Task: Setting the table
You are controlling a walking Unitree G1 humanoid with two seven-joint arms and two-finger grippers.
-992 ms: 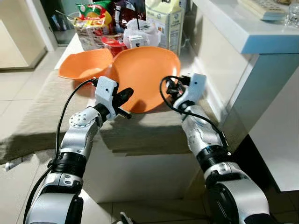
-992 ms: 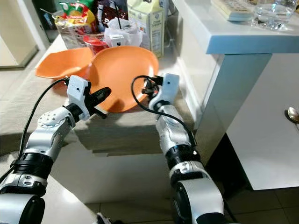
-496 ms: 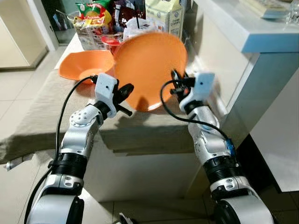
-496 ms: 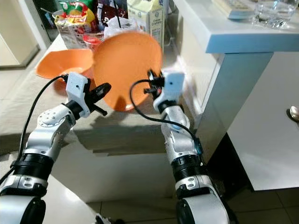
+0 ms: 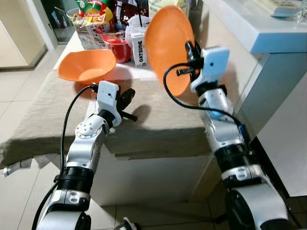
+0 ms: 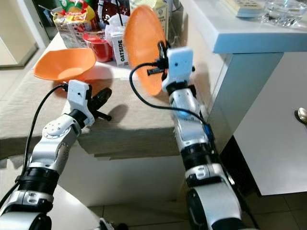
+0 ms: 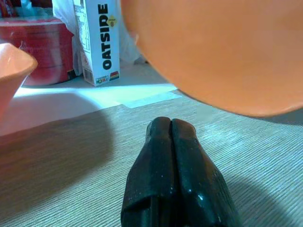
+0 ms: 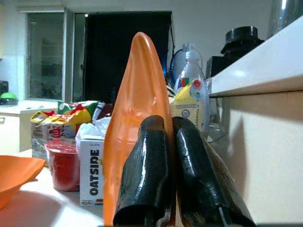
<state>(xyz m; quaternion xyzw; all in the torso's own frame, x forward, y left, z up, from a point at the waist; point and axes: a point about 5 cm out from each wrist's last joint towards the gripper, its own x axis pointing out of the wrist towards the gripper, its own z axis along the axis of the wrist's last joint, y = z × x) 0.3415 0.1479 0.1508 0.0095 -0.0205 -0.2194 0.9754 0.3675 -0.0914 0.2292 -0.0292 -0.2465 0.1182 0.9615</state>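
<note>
The right hand (image 5: 192,57) is clamped on the rim of a round orange plastic plate (image 5: 168,45), held on edge (nearly vertical) above the cloth-covered tabletop (image 5: 158,122). Beside the plate, the left hand (image 5: 128,98) has fingers together, holding nothing.

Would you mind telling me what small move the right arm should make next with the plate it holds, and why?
Probably level it first: the right gripper pinches the rim of the orange plate, which hangs on edge above the cloth-covered table. Tilting it back flat before lowering suits a place setting; the left gripper rests shut nearby.
</note>
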